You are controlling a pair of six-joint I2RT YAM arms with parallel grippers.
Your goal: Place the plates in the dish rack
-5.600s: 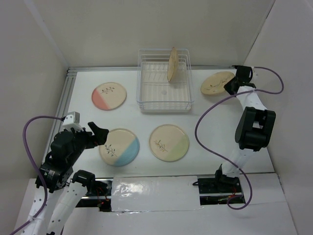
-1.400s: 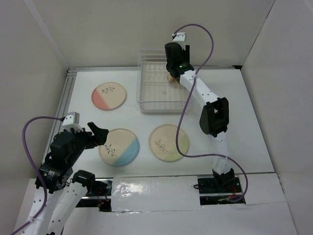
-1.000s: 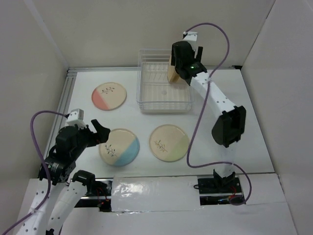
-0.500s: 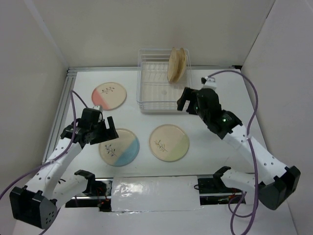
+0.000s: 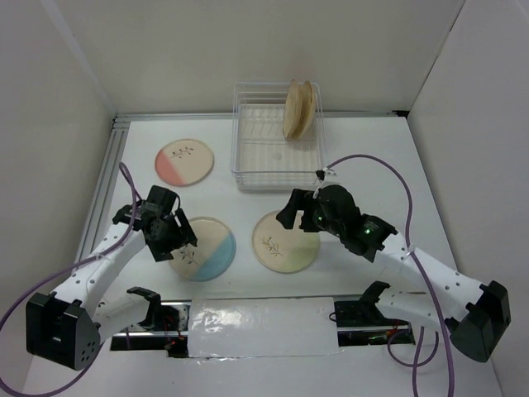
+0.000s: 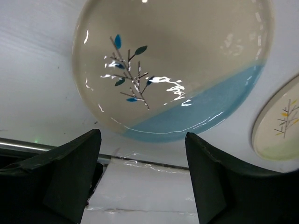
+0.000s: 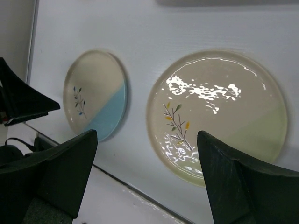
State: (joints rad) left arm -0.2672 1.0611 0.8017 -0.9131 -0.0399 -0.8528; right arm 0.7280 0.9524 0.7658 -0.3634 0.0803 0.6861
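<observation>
The white wire dish rack (image 5: 248,157) stands at the back with two tan-speckled plates (image 5: 297,109) upright in its right end. A part-pink plate (image 5: 184,161) lies flat at the left. The part-blue plate (image 5: 207,248) (image 6: 173,65) (image 7: 96,95) and the part-green plate (image 5: 285,244) (image 7: 219,116) (image 6: 280,121) lie flat near the front. My left gripper (image 5: 178,241) (image 6: 142,186) hangs open over the blue plate's near-left rim. My right gripper (image 5: 296,222) (image 7: 149,182) hangs open above the green plate. Neither holds anything.
White walls close in the table on the left, back and right. A metal rail (image 5: 106,178) runs along the left side. The table's front edge with its taped strip (image 5: 260,314) (image 6: 149,186) lies just below both grippers. Purple cables loop off both arms.
The right arm came away from the rack, leaving a second tan plate upright there, and swung down over the green plate. The left arm lowered over the blue plate.
</observation>
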